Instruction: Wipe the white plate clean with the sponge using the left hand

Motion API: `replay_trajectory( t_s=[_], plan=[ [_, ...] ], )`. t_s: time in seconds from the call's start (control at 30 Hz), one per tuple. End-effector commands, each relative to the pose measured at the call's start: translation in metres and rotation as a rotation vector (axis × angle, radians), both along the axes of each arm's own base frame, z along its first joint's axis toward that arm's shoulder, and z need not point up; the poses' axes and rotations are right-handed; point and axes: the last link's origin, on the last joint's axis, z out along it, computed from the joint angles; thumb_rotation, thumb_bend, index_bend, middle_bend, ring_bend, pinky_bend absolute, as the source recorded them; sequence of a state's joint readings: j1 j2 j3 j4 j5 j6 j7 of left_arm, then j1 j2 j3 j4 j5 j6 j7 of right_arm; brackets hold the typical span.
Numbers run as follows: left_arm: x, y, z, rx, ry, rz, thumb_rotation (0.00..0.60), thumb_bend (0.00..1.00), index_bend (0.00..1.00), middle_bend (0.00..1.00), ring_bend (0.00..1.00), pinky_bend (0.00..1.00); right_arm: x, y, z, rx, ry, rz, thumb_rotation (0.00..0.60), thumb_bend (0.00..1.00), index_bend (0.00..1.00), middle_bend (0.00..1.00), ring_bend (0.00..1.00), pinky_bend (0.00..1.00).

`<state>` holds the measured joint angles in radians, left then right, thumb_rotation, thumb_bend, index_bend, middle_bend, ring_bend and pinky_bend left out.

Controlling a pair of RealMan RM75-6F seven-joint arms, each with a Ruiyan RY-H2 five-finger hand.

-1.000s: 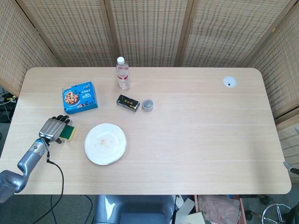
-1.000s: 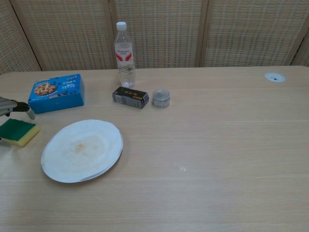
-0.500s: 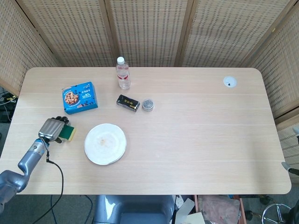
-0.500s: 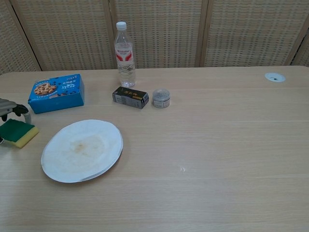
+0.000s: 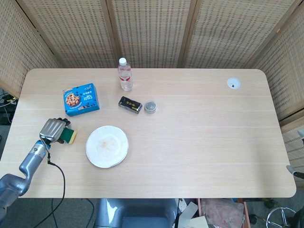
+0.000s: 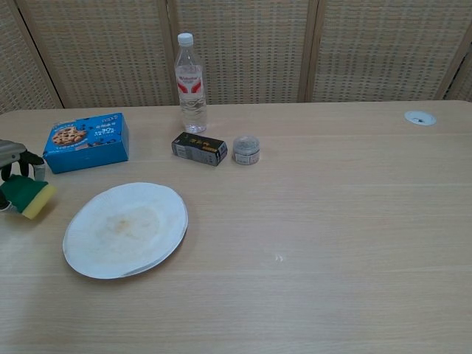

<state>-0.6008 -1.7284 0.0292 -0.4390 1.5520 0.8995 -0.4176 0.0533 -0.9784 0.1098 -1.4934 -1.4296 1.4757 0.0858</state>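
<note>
The white plate lies at the front left of the table, with a faint brown stain at its middle. To its left is the green and yellow sponge, which looks tilted in the chest view. My left hand sits over the sponge's left side with its fingers curled onto it, gripping it. In the chest view the fingers and part of the hand's silver back show, at the left edge. A small grey piece at the table's right edge may be my right hand. Its fingers are hidden.
A blue cookie box lies behind the sponge. A water bottle stands further back. A dark small box and a little round tin sit mid-table. A white grommet is at the far right.
The left hand has closed further over the sponge. The sponge has tipped up and shifted slightly left. The plate has not moved.
</note>
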Motion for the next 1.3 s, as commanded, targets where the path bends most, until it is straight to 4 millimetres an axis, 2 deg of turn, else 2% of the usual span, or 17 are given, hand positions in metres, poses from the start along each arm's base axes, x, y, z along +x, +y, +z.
replay_trajectory(
  t_s=[0.03, 0.2, 0.3, 0.33, 0.47, 0.63, 0.93, 1.3],
  plan=[
    [0.018, 0.0, 0.007, 0.024, -0.126, -0.055, 0.6, 0.1, 0.56, 0.4, 0.36, 0.45, 0.0, 0.001, 0.001, 0.0, -0.003, 0.001, 0.6, 0.0, 0.0, 0.0, 0.0, 0.0],
    [0.062, -0.005, 0.012, -0.005, -0.425, -0.1, 0.6, 0.14, 0.56, 0.4, 0.36, 0.45, 0.002, 0.002, 0.002, -0.001, -0.009, 0.007, 0.6, 0.0, 0.0, 0.0, 0.0, 0.0],
    [0.084, -0.01, 0.011, -0.046, -0.548, -0.084, 0.6, 0.14, 0.56, 0.4, 0.36, 0.45, 0.002, 0.002, 0.003, -0.002, -0.012, 0.008, 0.6, 0.0, 0.0, 0.0, 0.0, 0.0],
    [0.095, -0.013, 0.009, -0.072, -0.601, -0.068, 0.6, 0.14, 0.56, 0.4, 0.36, 0.45, 0.002, 0.003, 0.003, -0.002, -0.014, 0.009, 0.6, 0.0, 0.0, 0.0, 0.0, 0.0],
    [0.116, -0.022, -0.004, -0.153, -0.67, -0.001, 0.6, 0.14, 0.56, 0.4, 0.36, 0.45, 0.002, 0.004, 0.004, -0.001, -0.02, 0.011, 0.6, 0.0, 0.0, 0.0, 0.0, 0.0],
    [0.122, -0.029, -0.026, -0.211, -0.65, 0.064, 0.6, 0.14, 0.56, 0.4, 0.36, 0.45, 0.002, 0.005, 0.005, 0.0, -0.026, 0.012, 0.6, 0.0, 0.0, 0.0, 0.0, 0.0],
    [0.114, -0.027, -0.057, -0.229, -0.689, 0.204, 0.6, 0.14, 0.56, 0.41, 0.36, 0.45, 0.002, 0.005, 0.005, 0.001, -0.024, 0.013, 0.6, 0.0, 0.0, 0.0, 0.0, 0.0],
    [0.107, -0.025, -0.08, -0.234, -0.65, 0.237, 0.6, 0.14, 0.56, 0.41, 0.36, 0.45, 0.001, 0.004, 0.004, 0.006, -0.026, 0.008, 0.6, 0.0, 0.0, 0.0, 0.0, 0.0]
  ],
)
